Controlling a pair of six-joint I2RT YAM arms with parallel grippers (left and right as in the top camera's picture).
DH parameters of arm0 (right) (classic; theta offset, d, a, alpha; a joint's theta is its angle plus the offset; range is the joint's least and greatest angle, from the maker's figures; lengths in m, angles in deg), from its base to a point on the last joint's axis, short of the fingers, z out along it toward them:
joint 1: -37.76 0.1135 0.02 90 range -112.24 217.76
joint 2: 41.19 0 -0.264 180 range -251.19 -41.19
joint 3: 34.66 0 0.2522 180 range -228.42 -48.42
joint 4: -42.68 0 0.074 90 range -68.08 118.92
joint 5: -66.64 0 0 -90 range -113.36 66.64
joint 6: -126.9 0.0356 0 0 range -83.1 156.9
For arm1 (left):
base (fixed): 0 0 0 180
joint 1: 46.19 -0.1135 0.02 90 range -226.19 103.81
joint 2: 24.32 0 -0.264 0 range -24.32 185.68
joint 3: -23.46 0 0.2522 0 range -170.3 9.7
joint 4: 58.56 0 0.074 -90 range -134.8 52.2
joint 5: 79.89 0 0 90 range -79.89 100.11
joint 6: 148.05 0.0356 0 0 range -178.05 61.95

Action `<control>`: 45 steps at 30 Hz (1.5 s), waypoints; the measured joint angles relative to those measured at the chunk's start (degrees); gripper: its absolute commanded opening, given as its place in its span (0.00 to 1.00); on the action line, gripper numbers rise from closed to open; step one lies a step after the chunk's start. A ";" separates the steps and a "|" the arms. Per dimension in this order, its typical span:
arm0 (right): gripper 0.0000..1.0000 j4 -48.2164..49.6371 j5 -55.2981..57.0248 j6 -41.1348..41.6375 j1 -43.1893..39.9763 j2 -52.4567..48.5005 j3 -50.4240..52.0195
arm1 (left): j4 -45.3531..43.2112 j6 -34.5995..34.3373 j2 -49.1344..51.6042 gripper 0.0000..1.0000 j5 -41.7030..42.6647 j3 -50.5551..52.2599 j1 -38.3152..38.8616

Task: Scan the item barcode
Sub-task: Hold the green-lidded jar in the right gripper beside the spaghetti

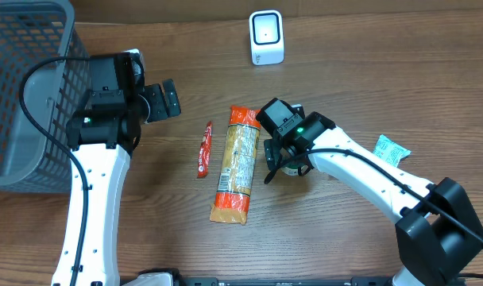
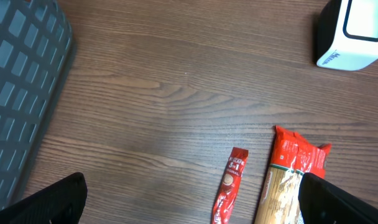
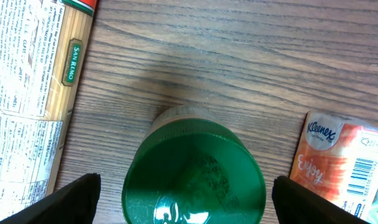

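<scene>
2 matching arms: the left arm and right arm have white shells, boxy black joints, a thin black cable and a green light. The left gripper and right gripper are black.

The table is shown in brown wood grain with darker streaks. At its far left corner a basket is seen in grey, its walls patterned as a square mesh. The scanner near the far edge is coloured white, with one black side. The pasta packet is marked by orange-red ends, a yellow middle and a white label printed in black. The sachet is coloured red with white lettering. A lid is seen in glossy green. The tissue pack is coloured orange and white, with blue lettering and a black barcode.
</scene>
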 measured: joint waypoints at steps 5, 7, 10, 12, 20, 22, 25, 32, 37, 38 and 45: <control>0.95 -0.24 0.00 0.00 0.02 -0.02 0.00 | 0.02 0.00 0.00 1.00 0.00 -0.02 0.00; 0.98 -0.22 -0.04 -0.07 0.00 -0.02 0.00 | 0.00 0.00 0.00 1.00 0.00 -0.02 0.00; 1.00 -0.20 -0.48 0.04 0.00 -0.02 0.00 | 0.02 0.02 0.00 1.00 0.00 0.00 0.00; 1.00 -0.22 -0.81 0.02 0.02 0.00 0.00 | 0.02 0.00 0.00 1.00 0.00 0.00 0.00; 1.00 -0.20 -1.25 0.00 0.00 0.00 0.00 | 0.00 0.00 0.00 1.00 0.00 -0.02 0.00; 1.00 -0.20 -1.25 0.00 0.00 -0.02 0.00 | 0.00 0.00 0.00 1.00 0.00 0.00 0.00; 1.00 -0.26 -1.25 0.04 0.00 0.00 0.00 | 0.02 0.00 0.00 1.00 0.00 -0.02 0.00; 0.88 -1.14 -1.42 6.49 0.00 0.00 0.00 | 0.00 0.00 0.00 1.00 0.00 0.00 0.00; 0.72 -1.33 -2.23 12.83 0.02 0.00 0.00 | 0.00 0.00 0.00 1.00 0.00 -0.02 0.00; 0.69 -1.33 -2.36 13.57 0.00 0.00 0.00 | 0.02 0.00 0.00 1.00 0.00 -0.02 0.00; 0.54 -1.75 -2.71 15.56 0.00 0.00 0.00 | 0.00 0.00 0.00 1.00 0.00 0.00 0.00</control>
